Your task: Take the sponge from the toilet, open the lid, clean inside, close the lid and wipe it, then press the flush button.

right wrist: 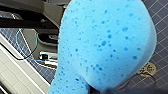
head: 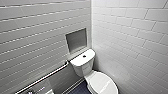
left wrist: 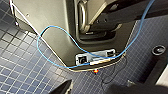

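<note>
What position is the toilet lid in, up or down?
Down: the lid lies flat on the toilet, its white top facing up.

Two tiled walls meet in a corner. The left wall (head: 30, 37) carries long horizontal tiles in pale grey-white with darker joints. The right wall (head: 130, 37) is laid in white brick-pattern tiles, and soft light falls evenly across them. A rectangular recessed niche (head: 76, 40) with a grey back sits in the left wall near the corner. Below it a metal grab bar (head: 42, 78) runs along that wall. The floor (left wrist: 20, 65) is small square dark blue mosaic tiles with pale grout, and a round brass-coloured drain cover (right wrist: 147, 69) is set into it.
</note>
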You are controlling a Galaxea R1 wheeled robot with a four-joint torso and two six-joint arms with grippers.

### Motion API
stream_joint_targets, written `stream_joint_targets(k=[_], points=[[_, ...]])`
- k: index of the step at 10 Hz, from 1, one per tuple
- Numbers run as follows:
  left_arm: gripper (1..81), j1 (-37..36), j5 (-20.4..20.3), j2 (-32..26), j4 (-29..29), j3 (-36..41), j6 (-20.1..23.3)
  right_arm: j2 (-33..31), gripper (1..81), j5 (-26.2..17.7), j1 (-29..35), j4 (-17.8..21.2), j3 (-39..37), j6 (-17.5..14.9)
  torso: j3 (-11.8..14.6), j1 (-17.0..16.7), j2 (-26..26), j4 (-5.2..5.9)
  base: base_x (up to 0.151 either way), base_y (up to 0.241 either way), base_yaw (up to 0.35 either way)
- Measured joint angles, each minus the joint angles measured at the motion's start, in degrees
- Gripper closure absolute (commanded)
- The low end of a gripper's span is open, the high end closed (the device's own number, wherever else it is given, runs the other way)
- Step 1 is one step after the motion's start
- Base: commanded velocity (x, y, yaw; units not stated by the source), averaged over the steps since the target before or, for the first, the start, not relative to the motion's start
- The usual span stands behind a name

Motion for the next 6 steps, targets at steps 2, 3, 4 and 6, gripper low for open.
stream_joint_targets(k=[2, 3, 4, 6], points=[[1.0, 0.8, 0.0, 0.0, 0.0, 0.0, 0.0, 0.1, 81.1, -0.1, -0.3, 0.0, 0.0, 0.0, 3.3, -1.6, 2.3, 0.0, 0.0, 0.0, 0.0], [1.0, 1.2, 0.2, 0.0, 0.0, 0.0, 0.0, 0.4, 81.1, -0.3, -0.6, 0.0, 0.0, 0.0, 5.0, -1.9, 2.8, 0.0, 0.0, 0.0, 0.0], [1.0, 1.4, 0.2, 0.0, 0.0, 0.0, 0.0, 0.6, 81.1, -0.3, -0.8, 0.0, 0.1, 0.0, 6.8, -2.1, 3.1, 0.0, 0.0, 0.0, 0.0], [1.0, 1.2, 0.1, -0.1, 0.0, 0.0, 0.0, 0.6, 81.1, -0.4, -0.5, 0.0, 0.0, 0.0, 8.5, -2.2, 3.1, 0.0, 0.0, 0.0, 0.0]])
